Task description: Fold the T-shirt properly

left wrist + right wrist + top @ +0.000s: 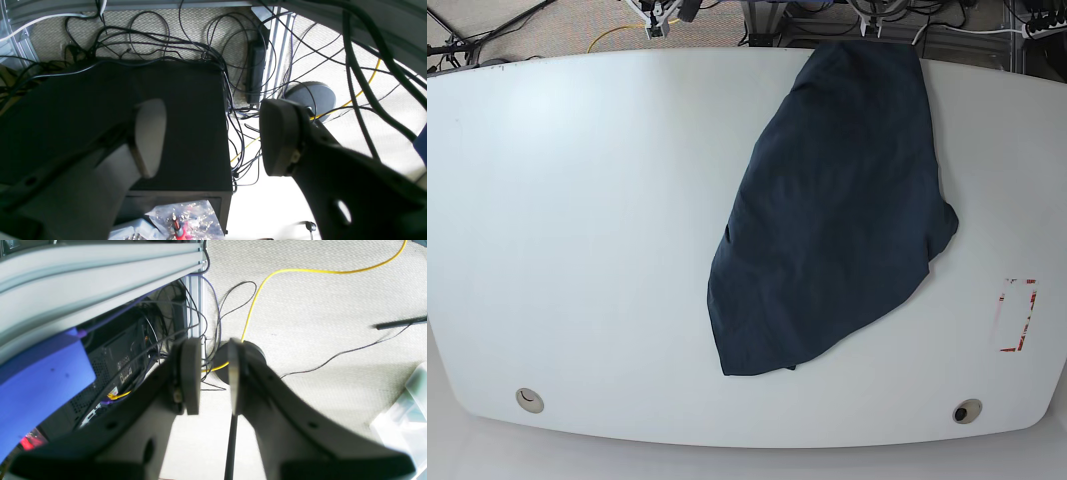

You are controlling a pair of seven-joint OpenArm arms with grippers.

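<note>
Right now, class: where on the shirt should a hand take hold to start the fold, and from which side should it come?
Probably the lower corner of the shirt, nearest the table's front edge. It lies flat and free, while the top end hangs over the far edge. Come from the front, low over the table, and pinch the hem. Neither hand is near the shirt.

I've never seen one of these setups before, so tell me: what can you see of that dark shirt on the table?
The T-shirt is plain dark navy, soft-looking cloth with no print. It lies flat but bunched lengthwise into a slanted, elongated shape on the white table, right of the middle in the base view. Its far end reaches the table's back edge; its near end is rounded. One corner juts out at the side. Nothing but the table touches it.
</note>
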